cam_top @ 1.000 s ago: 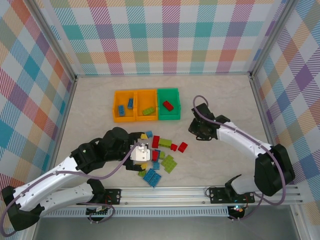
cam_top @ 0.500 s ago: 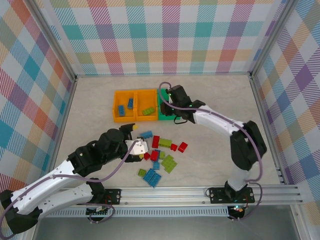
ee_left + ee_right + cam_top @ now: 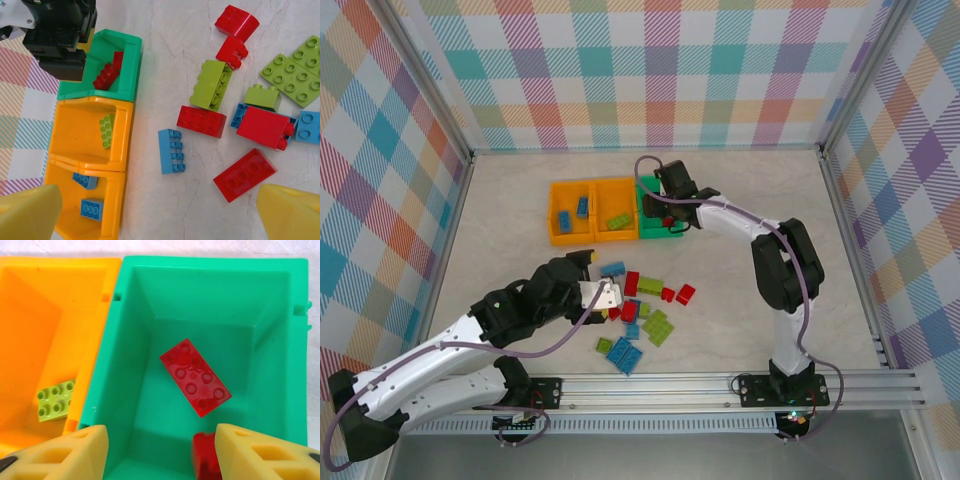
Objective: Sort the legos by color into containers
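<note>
My right gripper hangs part-open and empty over the green bin holding a red brick, my left gripper gapes wide above the loose legos on the table, light, hard and slick I judge, best pinched across their flat sides.

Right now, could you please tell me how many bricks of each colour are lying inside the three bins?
Blue bricks: 2
Lime bricks: 1
Red bricks: 2
Total: 5
</note>
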Robot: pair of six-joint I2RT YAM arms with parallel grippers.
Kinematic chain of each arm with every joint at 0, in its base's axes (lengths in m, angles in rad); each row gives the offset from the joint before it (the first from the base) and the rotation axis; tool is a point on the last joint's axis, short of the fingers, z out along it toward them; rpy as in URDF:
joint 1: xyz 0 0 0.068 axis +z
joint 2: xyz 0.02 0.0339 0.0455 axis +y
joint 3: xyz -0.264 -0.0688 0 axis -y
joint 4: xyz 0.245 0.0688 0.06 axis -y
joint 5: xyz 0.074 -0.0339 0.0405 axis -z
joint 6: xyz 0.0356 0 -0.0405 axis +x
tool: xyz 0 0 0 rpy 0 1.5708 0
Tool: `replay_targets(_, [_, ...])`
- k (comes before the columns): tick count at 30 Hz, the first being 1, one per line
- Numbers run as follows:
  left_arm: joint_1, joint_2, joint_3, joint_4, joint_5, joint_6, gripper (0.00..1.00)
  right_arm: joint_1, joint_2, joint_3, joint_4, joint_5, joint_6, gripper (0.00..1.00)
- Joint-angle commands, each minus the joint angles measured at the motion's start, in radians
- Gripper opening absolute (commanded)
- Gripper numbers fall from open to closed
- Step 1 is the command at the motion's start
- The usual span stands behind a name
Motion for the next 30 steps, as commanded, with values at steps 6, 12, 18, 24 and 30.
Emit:
replay_targets(6, [0.076, 0.024, -0.001, 0.186, -0.037, -0.240, 1.00, 0.005, -0.348, -0.156, -0.014, -0.213, -0.018, 0.61])
replay_targets(12, [0.093, 0.158, 0.156, 0.161, -0.209, -0.781, 1.00, 0.005, -0.661, -0.380, -0.043, -0.346, -0.007, 0.88])
replay_targets(18, [0.108, 0.395, 0.282, 0.006, -0.245, -1.147, 1.00, 0.005, -0.925, -0.547, -0.059, -0.566, -0.012, 1.00])
replay_targets(24, [0.173, 0.625, 0.367, -0.206, -0.115, -0.962, 0.97, 0.005, -1.029, -0.640, -0.125, -0.697, -0.022, 1.00])
replay_targets(30, [0.209, 0.901, 0.475, -0.366, -0.146, -0.778, 0.97, 0.005, -1.068, -0.683, -0.101, -0.649, -0.007, 1.00])
